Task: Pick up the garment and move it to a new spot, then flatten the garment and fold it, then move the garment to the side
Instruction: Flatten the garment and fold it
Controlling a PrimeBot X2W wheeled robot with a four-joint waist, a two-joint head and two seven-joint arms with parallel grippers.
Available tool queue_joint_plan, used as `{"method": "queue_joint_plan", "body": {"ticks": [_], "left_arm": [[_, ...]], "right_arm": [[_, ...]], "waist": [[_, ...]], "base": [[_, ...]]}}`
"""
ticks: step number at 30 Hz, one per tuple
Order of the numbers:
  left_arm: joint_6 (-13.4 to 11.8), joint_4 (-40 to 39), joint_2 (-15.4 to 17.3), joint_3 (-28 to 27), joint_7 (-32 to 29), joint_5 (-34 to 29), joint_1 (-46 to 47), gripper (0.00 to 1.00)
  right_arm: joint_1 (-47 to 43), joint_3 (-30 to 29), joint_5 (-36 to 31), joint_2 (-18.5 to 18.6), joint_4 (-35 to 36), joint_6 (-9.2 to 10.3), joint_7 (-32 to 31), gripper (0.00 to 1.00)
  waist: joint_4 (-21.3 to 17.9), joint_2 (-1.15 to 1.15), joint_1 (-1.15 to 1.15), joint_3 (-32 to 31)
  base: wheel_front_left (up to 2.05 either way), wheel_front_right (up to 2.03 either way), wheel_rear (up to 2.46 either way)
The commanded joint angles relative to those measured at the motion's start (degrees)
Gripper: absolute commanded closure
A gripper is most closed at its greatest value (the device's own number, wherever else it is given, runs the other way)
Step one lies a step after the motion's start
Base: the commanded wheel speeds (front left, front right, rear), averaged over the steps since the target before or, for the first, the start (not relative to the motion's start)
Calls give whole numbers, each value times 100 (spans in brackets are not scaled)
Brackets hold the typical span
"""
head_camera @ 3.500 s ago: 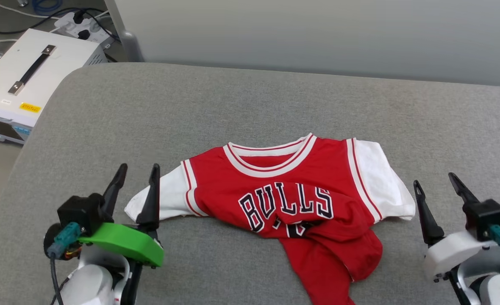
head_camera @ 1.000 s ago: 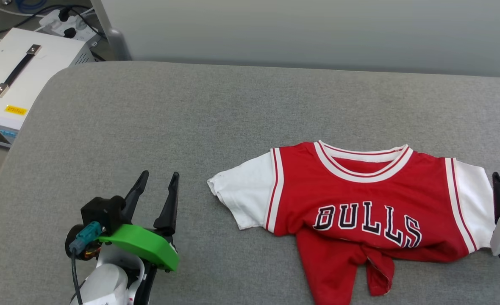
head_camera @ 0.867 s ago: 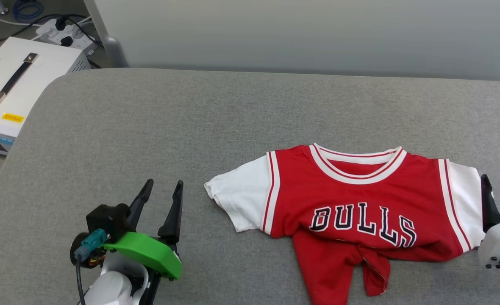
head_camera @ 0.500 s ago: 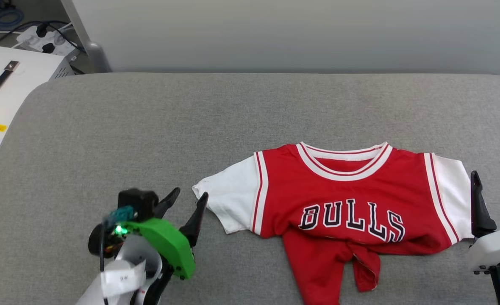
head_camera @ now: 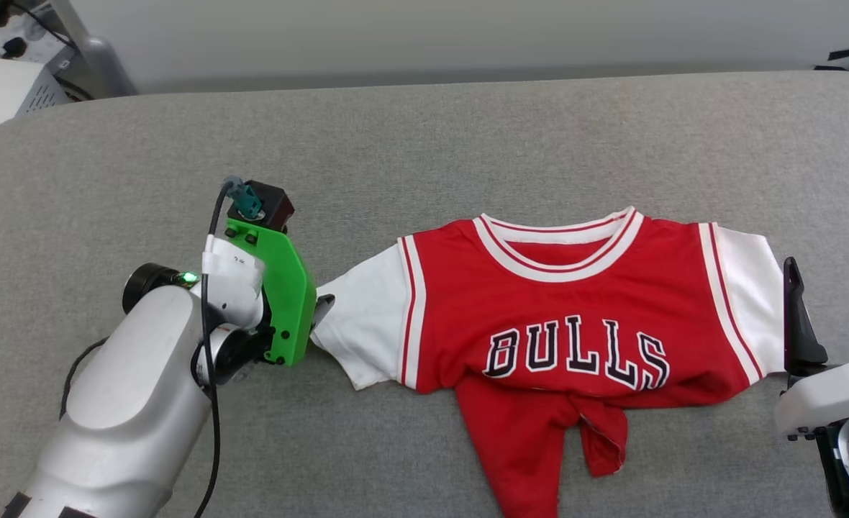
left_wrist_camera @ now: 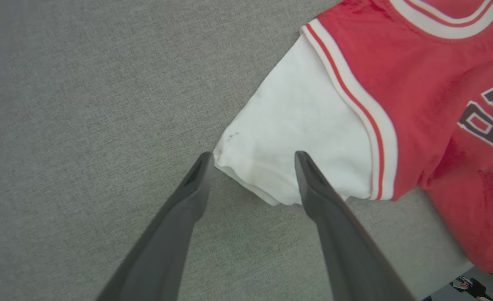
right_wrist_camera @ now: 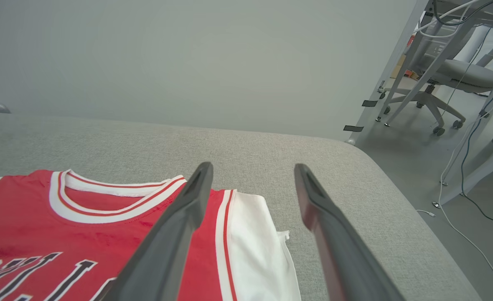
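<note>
Left wrist view: the left gripper (left_wrist_camera: 252, 154) has its jaws spread wide and grips nothing, one finger at the cuff's corner, the other over a white sleeve of the garment (head_camera: 568, 298). The right gripper (head_camera: 824, 262) is likewise spread and empty, just beside the opposite sleeve. The garment lies face up on the grey cushion (head_camera: 424, 144), hem bunched toward the robot. Beyond it stands a pale wall (head_camera: 424, 36).

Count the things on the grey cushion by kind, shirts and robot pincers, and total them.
Garment: 1, red jersey with white sleeves
Pincers: 2, left pincer and right pincer, both open
Total: 3
</note>
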State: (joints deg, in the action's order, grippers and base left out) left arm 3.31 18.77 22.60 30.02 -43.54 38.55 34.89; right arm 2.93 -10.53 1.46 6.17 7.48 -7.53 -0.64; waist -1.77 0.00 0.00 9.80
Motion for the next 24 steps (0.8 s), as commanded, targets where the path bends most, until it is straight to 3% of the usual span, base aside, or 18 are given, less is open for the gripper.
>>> {"method": "queue_joint_plan", "body": {"ticks": [1,15,16,17,18,24], "left_arm": [[36,134,69,65,-107,-34,151,0],[92,1158,126,436,39,-403,203,0],[114,1213,100,448,10,-351,165,38],[125,1246,77,441,10,-305,138,62],[135,1276,50,425,33,-255,115,100],[55,1344,87,124,584,-91,81,100]], "right_arm": [[113,-6,-42,-20,-23,4,73,0],[265,-34,-21,-84,-224,4,294,0],[272,-38,-24,-85,-234,4,300,0],[276,-42,-27,-83,-240,4,303,0],[280,-51,-31,-76,-248,4,301,0],[266,-65,-74,48,-284,4,178,0]], "waist": [[-203,0,0,186],[-442,0,0,481],[-434,0,0,492],[-426,0,0,498],[-410,0,0,504],[-225,0,0,373]], "base": [[0,0,0],[0,0,0],[0,0,0],[0,0,0],[0,0,0],[0,0,0]]}}
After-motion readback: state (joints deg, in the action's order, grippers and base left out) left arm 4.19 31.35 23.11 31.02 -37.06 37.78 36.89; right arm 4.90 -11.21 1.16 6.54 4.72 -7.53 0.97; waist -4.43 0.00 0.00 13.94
